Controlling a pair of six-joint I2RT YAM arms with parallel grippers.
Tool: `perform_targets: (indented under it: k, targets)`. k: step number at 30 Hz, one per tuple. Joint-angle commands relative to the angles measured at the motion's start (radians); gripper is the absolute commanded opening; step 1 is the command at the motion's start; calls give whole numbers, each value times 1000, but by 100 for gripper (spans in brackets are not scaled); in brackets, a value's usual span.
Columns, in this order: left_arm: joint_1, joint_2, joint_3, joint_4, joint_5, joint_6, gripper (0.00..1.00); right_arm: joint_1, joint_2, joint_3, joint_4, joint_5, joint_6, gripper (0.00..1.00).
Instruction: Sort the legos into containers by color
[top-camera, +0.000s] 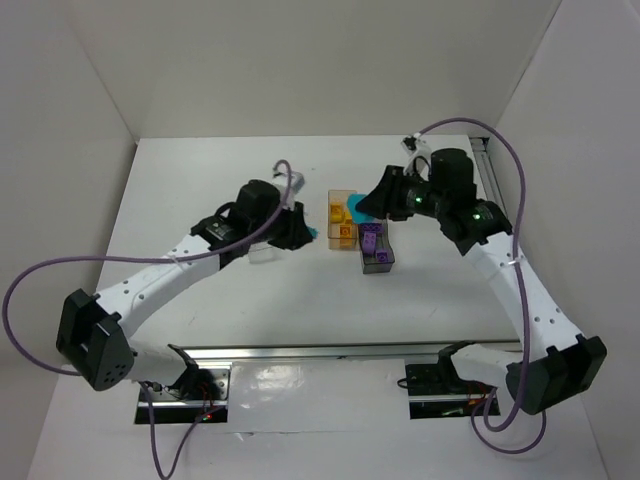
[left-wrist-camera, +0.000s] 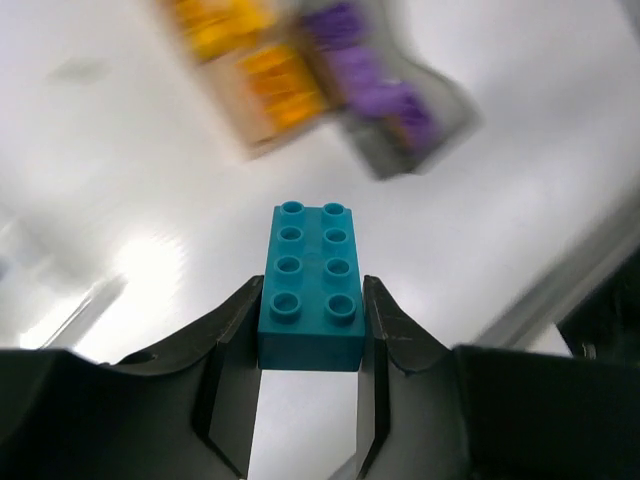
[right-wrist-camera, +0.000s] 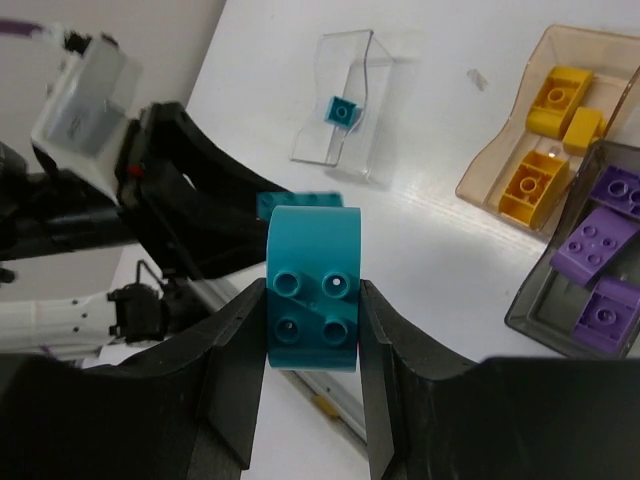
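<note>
Teal lego (left-wrist-camera: 310, 275) gripped in left gripper (left-wrist-camera: 312, 300); curved teal lego (right-wrist-camera: 314, 285) in right gripper (right-wrist-camera: 312, 305).

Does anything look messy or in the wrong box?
No wrong colours: yellow bricks in the orange box, purple bricks in the dark box, one teal brick in the clear box. The purple ones just lie tilted.

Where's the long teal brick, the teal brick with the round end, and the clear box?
Long teal brick (left-wrist-camera: 310, 290): left wrist view, middle of its studded top.
Round-ended teal brick (right-wrist-camera: 313, 306): right wrist view, between its four studs.
Clear box (right-wrist-camera: 320, 145): right wrist view, bare floor near its lower corner.
</note>
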Motion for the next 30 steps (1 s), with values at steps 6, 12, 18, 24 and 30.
perform_targets:
  k: [6, 12, 18, 24, 30]
  targets:
    - [258, -55, 35, -342, -353, -360, 0, 260, 199, 15, 214, 255, 56, 30]
    - [310, 175, 179, -346, -413, -380, 0, 280, 236, 15, 247, 284, 65, 30]
    - [344, 324, 282, -369, -444, -380, 21, 280, 236, -3, 247, 284, 65, 30]
    - [353, 317, 313, -391, -444, -362, 95, 304, 285, 6, 261, 275, 65, 30]
    - [373, 183, 457, -533, -473, -339, 97, 410, 453, 119, 310, 295, 65, 30]
